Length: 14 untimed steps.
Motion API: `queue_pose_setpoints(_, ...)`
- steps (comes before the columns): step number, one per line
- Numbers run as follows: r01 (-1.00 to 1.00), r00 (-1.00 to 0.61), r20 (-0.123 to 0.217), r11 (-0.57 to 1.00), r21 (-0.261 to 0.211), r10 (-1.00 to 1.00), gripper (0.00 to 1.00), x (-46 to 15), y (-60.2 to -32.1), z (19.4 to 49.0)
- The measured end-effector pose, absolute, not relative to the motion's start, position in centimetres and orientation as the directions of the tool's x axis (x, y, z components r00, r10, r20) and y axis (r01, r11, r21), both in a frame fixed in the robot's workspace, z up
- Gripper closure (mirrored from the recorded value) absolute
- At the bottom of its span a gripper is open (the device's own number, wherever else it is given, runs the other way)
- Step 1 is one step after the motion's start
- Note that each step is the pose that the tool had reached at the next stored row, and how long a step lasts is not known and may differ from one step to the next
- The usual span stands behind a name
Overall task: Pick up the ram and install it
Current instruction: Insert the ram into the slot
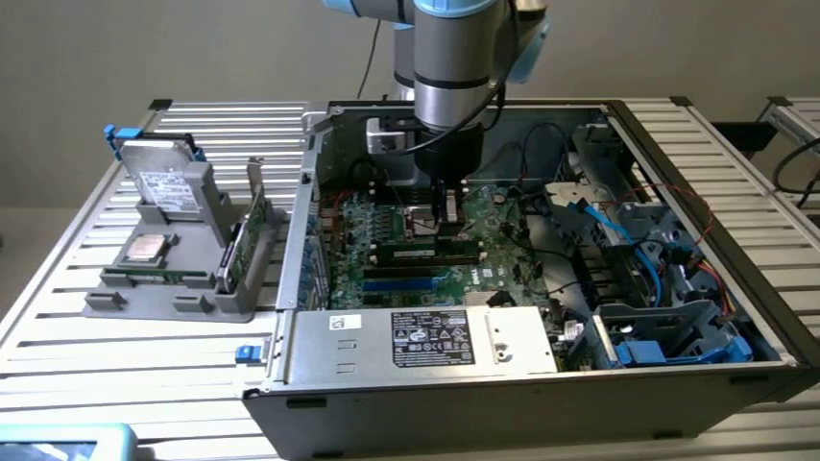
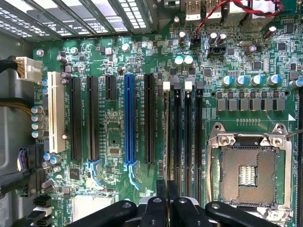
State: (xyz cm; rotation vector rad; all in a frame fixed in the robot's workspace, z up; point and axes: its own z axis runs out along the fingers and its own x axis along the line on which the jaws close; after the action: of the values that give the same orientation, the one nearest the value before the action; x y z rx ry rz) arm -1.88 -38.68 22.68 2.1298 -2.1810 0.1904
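black metal fingers (image 2: 160,203) of the gripper (image 2: 166,185) sit closest to the wrist camera. they are drawn nearly together and pinch the long, thin dark-green ram stick (image 2: 166,137) by its upper edge. the stick shows edge-on as a fine line. it runs along the outermost of the four black plastic memory slots (image 2: 188,132), the one just beside a long black expansion slot (image 2: 148,118), and ends at a small white latch (image 2: 166,86).

by my reading the pick-up is done and the stick is lined up with its slot. i cannot tell whether it is pressed fully home (the latch gives no clear sign), and the grip has not been let go.

around it lies the green circuit-board motherboard (image 2: 222,118), with a bright blue expansion slot (image 2: 128,118) farther off and an empty silver processor socket (image 2: 246,172) on the other side of the memory slots.

in the exterior view the gripper (image 1: 448,219) reaches down into the open grey steel computer case (image 1: 513,403). at about nine o'clock from the case, on the slatted aluminium table (image 1: 77,317), a grey plastic holder (image 1: 167,288) carries a larger green card with a metal bracket (image 1: 246,235).
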Motion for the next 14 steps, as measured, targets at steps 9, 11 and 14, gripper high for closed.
queue_pose_setpoints(9, -0.999, -0.026, 0.149, 0.022, -0.028, -0.989, 0.88, -1.9, -38.7, 22.9)
queue_pose_setpoints(11, -0.999, -0.026, 0.148, 0.022, -0.028, -0.989, 0.88, -1.9, -38.7, 23.3)
queue_pose_setpoints(14, -0.999, -0.025, 0.148, 0.022, -0.028, -0.989, 0.88, -1.9, -38.7, 24.1)
